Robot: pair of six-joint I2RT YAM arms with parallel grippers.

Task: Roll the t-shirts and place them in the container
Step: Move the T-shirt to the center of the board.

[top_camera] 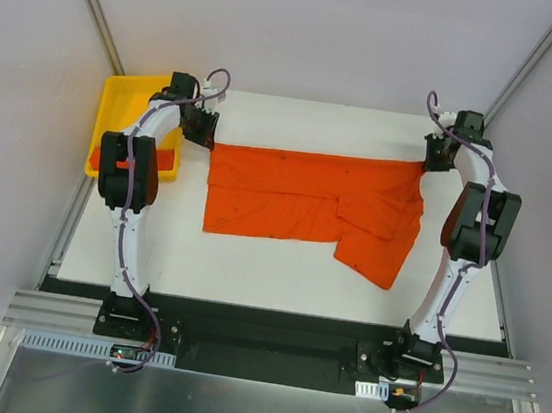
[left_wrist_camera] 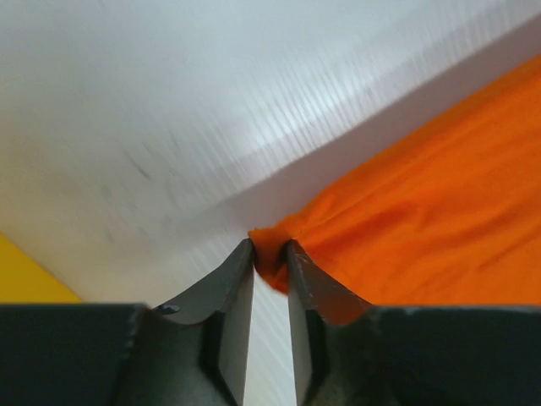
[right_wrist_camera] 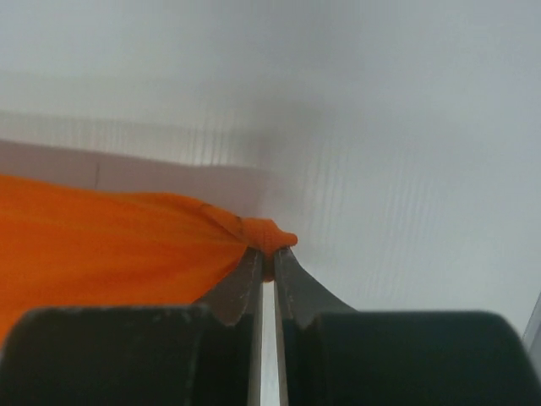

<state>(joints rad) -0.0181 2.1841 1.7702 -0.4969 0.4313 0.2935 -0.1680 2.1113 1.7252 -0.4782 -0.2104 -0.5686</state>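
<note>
One orange t-shirt (top_camera: 298, 194) lies spread across the white table, folded lengthwise, with a sleeve and flap hanging toward the near right. My left gripper (top_camera: 206, 141) is at its far left corner. In the left wrist view the jaws (left_wrist_camera: 270, 247) stand a little apart with the bunched corner of the t-shirt (left_wrist_camera: 423, 211) still pinched between the tips. My right gripper (top_camera: 429, 165) is at the far right corner. In the right wrist view its jaws (right_wrist_camera: 269, 252) are shut tight on a knot of the cloth (right_wrist_camera: 101, 245).
A yellow tray (top_camera: 117, 106) stands at the far left corner of the table, partly behind the left arm, and a strip of orange (top_camera: 167, 159) shows in it. White walls close in at the back and on both sides.
</note>
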